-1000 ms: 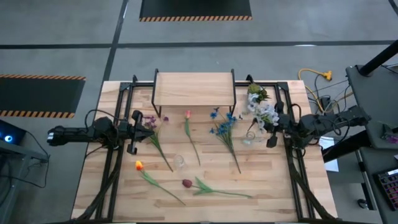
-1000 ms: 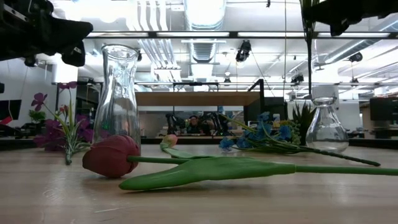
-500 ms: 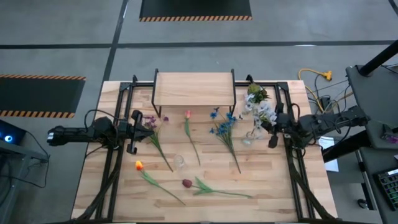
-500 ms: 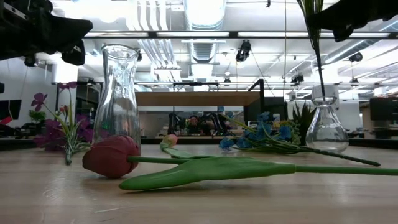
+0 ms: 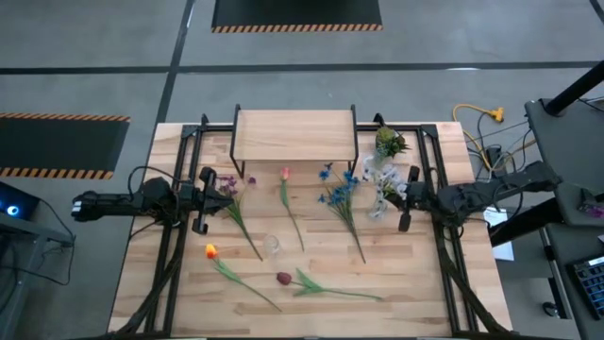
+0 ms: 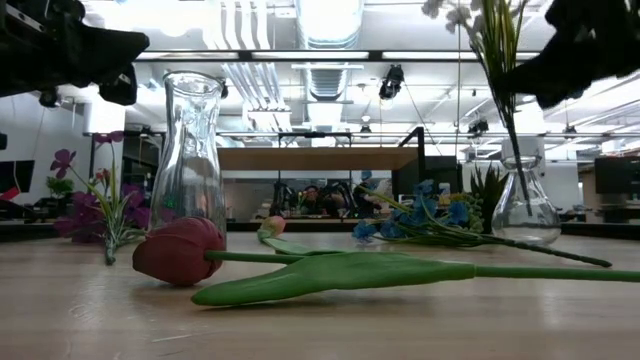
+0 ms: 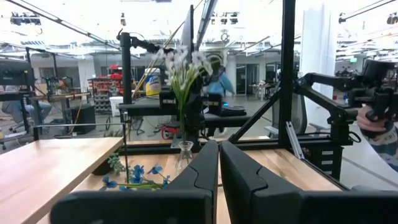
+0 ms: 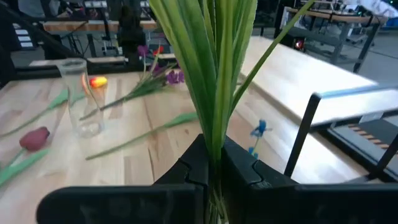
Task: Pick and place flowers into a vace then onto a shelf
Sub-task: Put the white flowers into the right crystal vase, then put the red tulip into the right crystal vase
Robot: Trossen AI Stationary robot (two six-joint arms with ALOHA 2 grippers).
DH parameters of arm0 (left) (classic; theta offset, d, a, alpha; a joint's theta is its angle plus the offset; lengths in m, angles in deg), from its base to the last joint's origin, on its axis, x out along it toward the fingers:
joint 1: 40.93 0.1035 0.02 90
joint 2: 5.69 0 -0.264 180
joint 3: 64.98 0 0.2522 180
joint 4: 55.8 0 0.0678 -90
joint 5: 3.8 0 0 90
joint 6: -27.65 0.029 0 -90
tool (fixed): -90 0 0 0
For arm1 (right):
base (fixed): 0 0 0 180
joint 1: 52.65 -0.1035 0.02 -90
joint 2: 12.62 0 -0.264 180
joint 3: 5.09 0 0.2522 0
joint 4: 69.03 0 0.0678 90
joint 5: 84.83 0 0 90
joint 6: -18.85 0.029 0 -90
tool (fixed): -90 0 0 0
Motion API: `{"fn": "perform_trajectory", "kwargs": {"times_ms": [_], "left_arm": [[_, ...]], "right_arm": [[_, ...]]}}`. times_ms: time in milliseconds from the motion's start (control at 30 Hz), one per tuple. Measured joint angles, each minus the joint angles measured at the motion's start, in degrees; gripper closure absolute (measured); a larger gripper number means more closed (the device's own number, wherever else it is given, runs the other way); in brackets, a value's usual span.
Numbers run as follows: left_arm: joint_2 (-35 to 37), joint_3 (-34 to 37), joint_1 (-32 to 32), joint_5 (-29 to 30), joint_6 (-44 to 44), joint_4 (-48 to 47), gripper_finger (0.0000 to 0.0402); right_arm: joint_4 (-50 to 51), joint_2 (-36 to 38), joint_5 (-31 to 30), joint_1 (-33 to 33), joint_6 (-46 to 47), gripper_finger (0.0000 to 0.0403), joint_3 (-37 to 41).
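Observation:
My right gripper (image 5: 407,204) is shut on a bunch of white flowers (image 5: 385,178) above the small round glass vase (image 6: 522,208) at the table's right. In the low view the stems (image 6: 513,140) run down into the vase's neck. My left gripper (image 5: 209,196) is shut and hovers at the table's left, beside the purple flower (image 5: 232,200). Pink (image 5: 287,196), blue (image 5: 341,198), orange (image 5: 223,263) and dark red (image 5: 314,283) flowers lie flat on the table. The shelf (image 5: 294,135) stands at the far edge. My right gripper pinches the bunch of green stems (image 8: 215,140) between its two fingers, partway along them. The fingers come level from the table's right and lie across the stems. The bunch stands upright, blooms (image 6: 462,12) above the fingers, lower ends inside the round vase.
A tall clear glass vase (image 5: 272,247) stands upright near the table's middle, among the lying flowers. A stubby yellow-green tuft (image 5: 389,142) sits by the far right corner of the shelf. Black frame rails run along both table sides.
My right gripper has moved down and a little toward the table's left, still shut on the white flowers. The bunch has come down with it: its stems, earlier hanging above the round vase, now reach into the neck, and the blooms show in the low view.

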Motion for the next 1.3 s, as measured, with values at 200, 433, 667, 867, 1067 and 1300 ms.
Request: {"fn": "perform_trajectory", "kwargs": {"times_ms": [200, 433, 667, 867, 1067, 1300], "left_arm": [[0.0, 0.0, 0.0, 0.0, 0.0, 0.0, 0.0402], [0.0, 0.0, 0.0, 0.0, 0.0, 0.0, 0.0402], [0.0, 0.0, 0.0, 0.0, 0.0, 0.0, 0.0402], [0.0, 0.0, 0.0, 0.0, 0.0, 0.0, 0.0402], [0.0, 0.0, 0.0, 0.0, 0.0, 0.0, 0.0402], [0.0, 0.0, 0.0, 0.0, 0.0, 0.0, 0.0402]], "right_arm": [[-4.1, 0.0, -0.1, 0.0, 1.9, 0.039, 4.3], [-3.7, 0.0, -3.0, 0.0, 3.1, 0.0382, 4.1], [-2.9, 0.0, -3.0, 0.0, 2.7, 0.0299, 1.9], [-2.7, -0.1, -2.7, 0.0, 3.1, 0.021, 1.7], [2.1, 0.6, 1.0, 0.0, 3.0, 0.0153, -0.7], [10.7, -0.4, 12.5, -0.1, 11.7, 0.0136, -9.1]]}}
